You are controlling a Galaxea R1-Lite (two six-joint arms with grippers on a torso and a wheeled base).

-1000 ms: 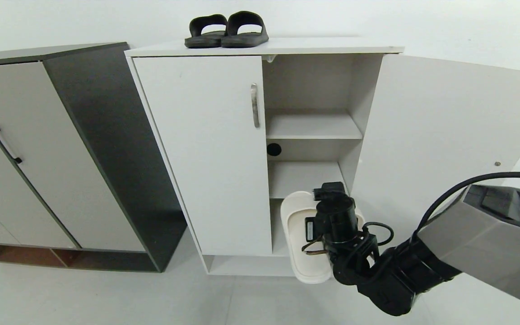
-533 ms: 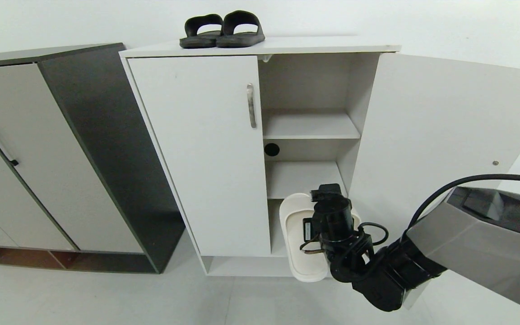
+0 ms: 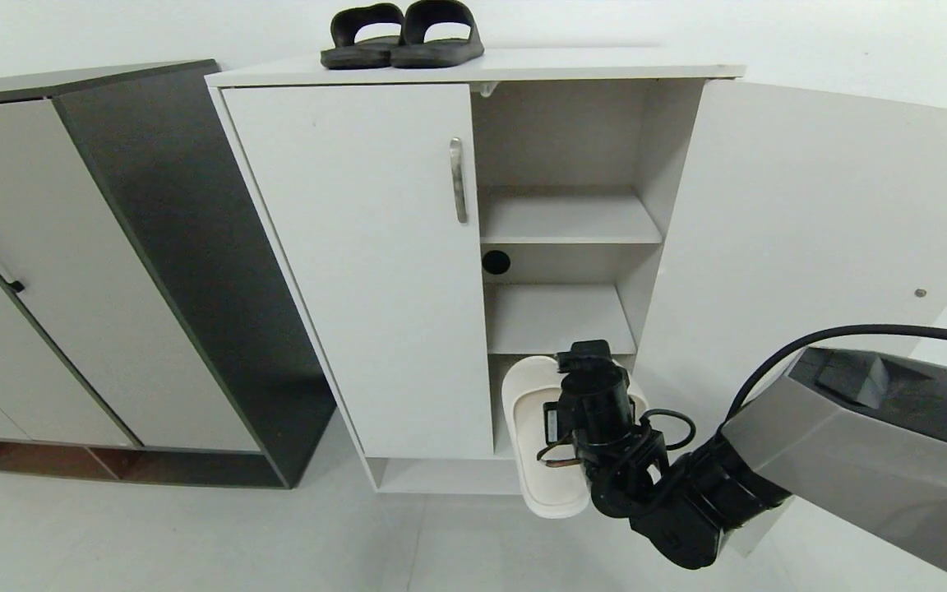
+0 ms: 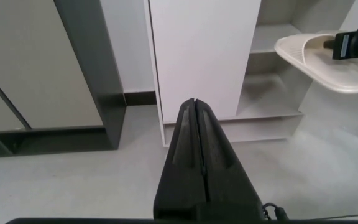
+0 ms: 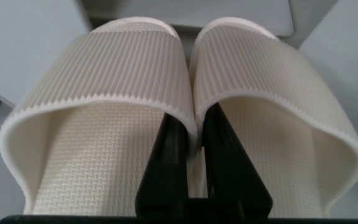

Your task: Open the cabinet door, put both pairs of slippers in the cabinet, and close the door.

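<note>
Noted white cabinet on the floor, right door standing wide open, left door shut, metal handle near that door's inner edge. Found black slippers side by side on the cabinet's top, toward its back edge, left of middle. Logged right gripper clamped on the white slippers: one finger under each strap, pinching the two adjoining inner walls together, gap narrow. Placed the white slippers at the mouth of the lowest compartment, below the middle shelf, toes at the cabinet's front edge, heels out over the floor, pair pressed side by side. Could not tell whether the toes pass the front edge. Marked upper shelf one level above. Located left gripper over the floor in front of the left door, well apart from the white slippers, fingers pressed flat together with nothing between. Noted dark grey cabinet just beside the white cabinet's left side, door shut.
</note>
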